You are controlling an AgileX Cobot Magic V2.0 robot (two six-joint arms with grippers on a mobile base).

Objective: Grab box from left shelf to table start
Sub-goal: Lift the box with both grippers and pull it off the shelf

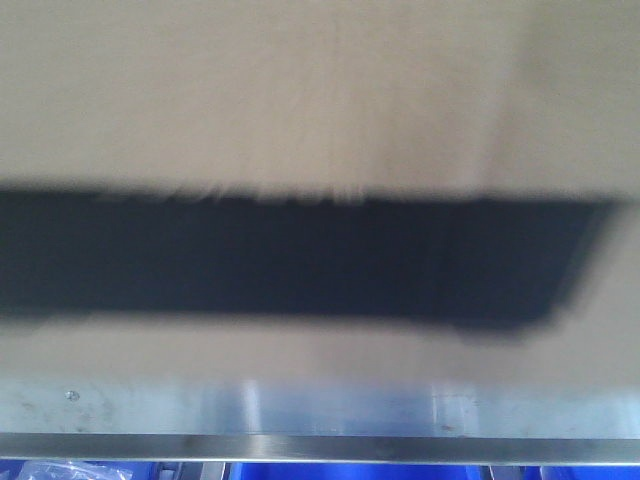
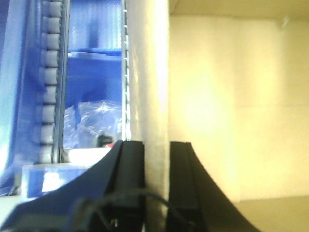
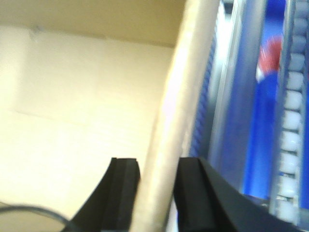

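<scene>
Grip on two carton walls

Left claw (image 2: 156, 145) straddles a wall of the box (image 2: 207, 96), one black finger (image 2: 130, 159) on each face, pinching the cardboard. The pale interior lies to its right and the white rollers (image 2: 50, 72) to its left. Right claw (image 3: 157, 164) pinches another wall likewise, with the interior to its left and the rollers to its right. Seen from the front, the box sits just above the silver rail of the left shelf (image 1: 320, 415).

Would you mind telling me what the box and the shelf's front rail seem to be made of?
The box looks like matte brown cardboard, with a thick pale wall edge in the wrist views. The front rail looks like brushed metal: silvery, with soft reflections.
</scene>
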